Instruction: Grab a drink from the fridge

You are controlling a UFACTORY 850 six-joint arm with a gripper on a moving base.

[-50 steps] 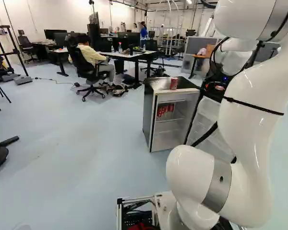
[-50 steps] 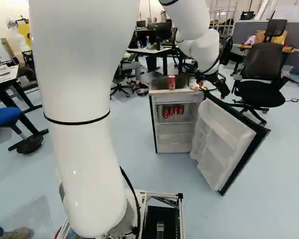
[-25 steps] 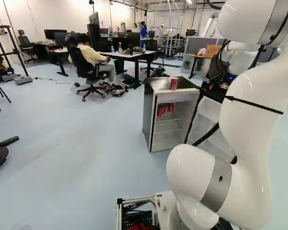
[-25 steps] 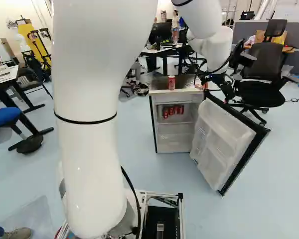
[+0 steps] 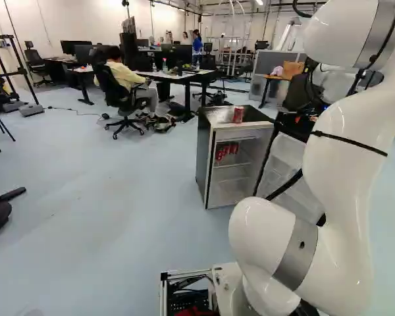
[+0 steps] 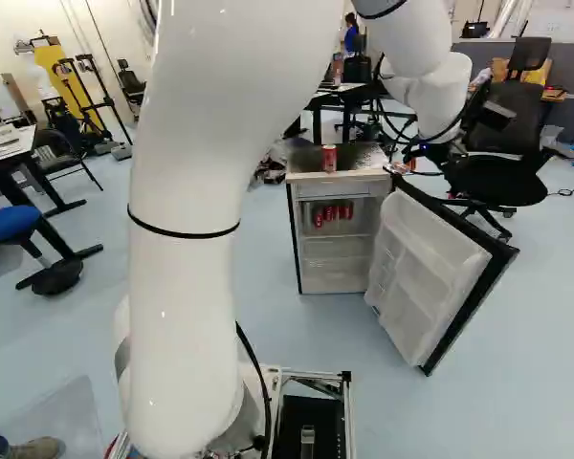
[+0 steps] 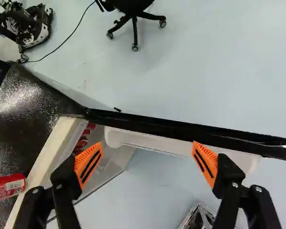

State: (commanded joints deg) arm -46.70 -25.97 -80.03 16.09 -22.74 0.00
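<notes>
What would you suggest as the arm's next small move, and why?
I would probably lower the pincer in front of the open fridge, clear of its door: the pincer hangs open above the door, while red cans stand lower, inside.

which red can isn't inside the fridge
The can standing on top of the fridge; the other red cans are inside, below its top.

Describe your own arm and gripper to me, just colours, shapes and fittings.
My arm is glossy white plastic or painted metal, with thick rounded links, a silver-grey band at a lower joint, a thin black strap around one link and black cables. The black two-fingered gripper has visible silver screws and orange pads with dark slanted stripes.
</notes>
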